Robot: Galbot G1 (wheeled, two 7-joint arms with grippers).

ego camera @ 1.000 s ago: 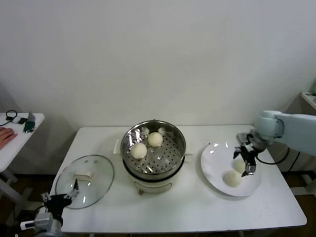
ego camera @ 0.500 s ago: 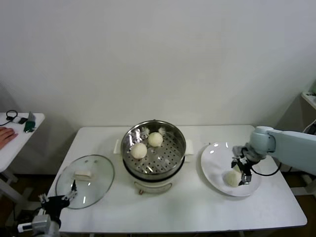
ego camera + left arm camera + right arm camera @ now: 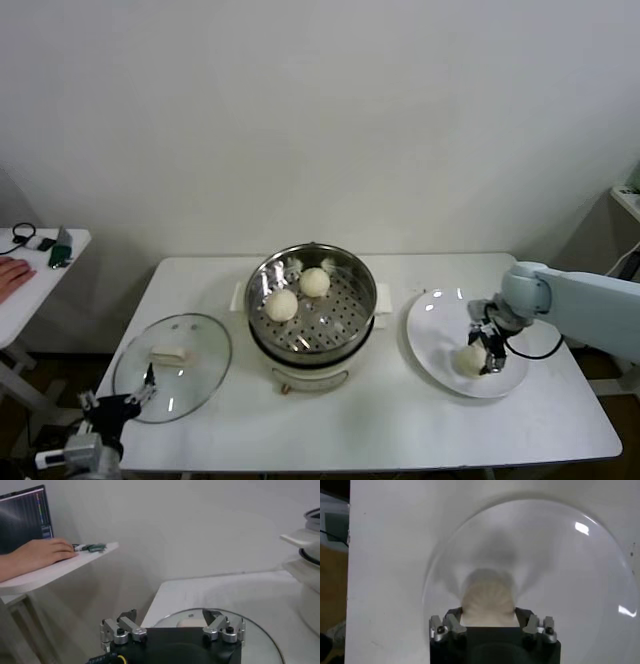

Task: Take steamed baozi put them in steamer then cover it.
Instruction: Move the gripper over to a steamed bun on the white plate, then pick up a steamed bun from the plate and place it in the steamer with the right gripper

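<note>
The steamer (image 3: 352,330) stands mid-table with two steamed baozi (image 3: 281,305) (image 3: 315,282) on its perforated tray. Right of it is a white plate (image 3: 435,335) carrying one visible baozi (image 3: 466,359). My right gripper (image 3: 480,358) is down on that plate. In the right wrist view its fingers stand at both sides of the baozi (image 3: 487,599), and the gripper (image 3: 488,614) is closing on it. The glass cover (image 3: 195,375) lies flat at the table's left. My left gripper (image 3: 135,398) waits open just off its near edge, and the cover (image 3: 260,640) shows beyond that gripper (image 3: 169,616).
A small side table (image 3: 40,275) stands at far left with a person's hand (image 3: 10,270) on it and a laptop (image 3: 22,517) behind. The steamer's side (image 3: 307,555) shows in the left wrist view. The table's front edge runs close below cover and plate.
My right gripper has dropped lower onto the plate, drifted slightly left, and begun closing its jaws on a baozi. The left arm, the cover and the steamer have stayed put.
</note>
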